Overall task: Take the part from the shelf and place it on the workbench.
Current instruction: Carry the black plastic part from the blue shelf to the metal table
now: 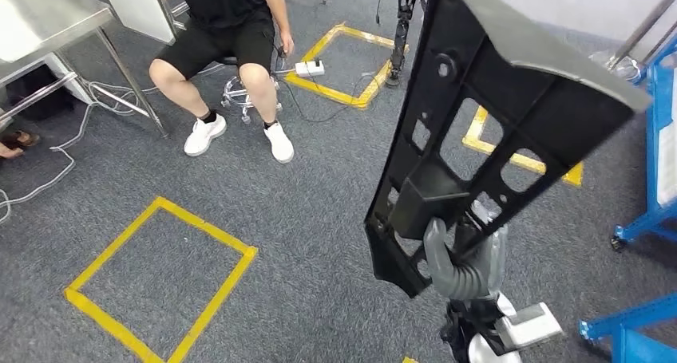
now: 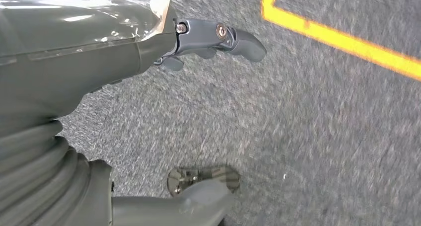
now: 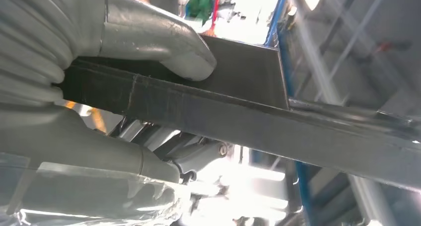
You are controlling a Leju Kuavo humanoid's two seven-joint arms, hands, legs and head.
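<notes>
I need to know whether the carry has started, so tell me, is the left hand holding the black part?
No, the right hand grips the black part, while the left hand hangs over bare carpet.

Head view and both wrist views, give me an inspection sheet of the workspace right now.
Surface: grey carpet floor with yellow tape squares.
Job's things: long black plastic part with cut-outs, held upright.
Clutter: steel table at the far left.
Hands: right hand grips the part's lower end, thumb pressed on it; left hand holds nothing, fingers apart.
Cables: white power strip with leads across the floor.
Surroundings: seated person; blue shelf frame at the right.
</notes>
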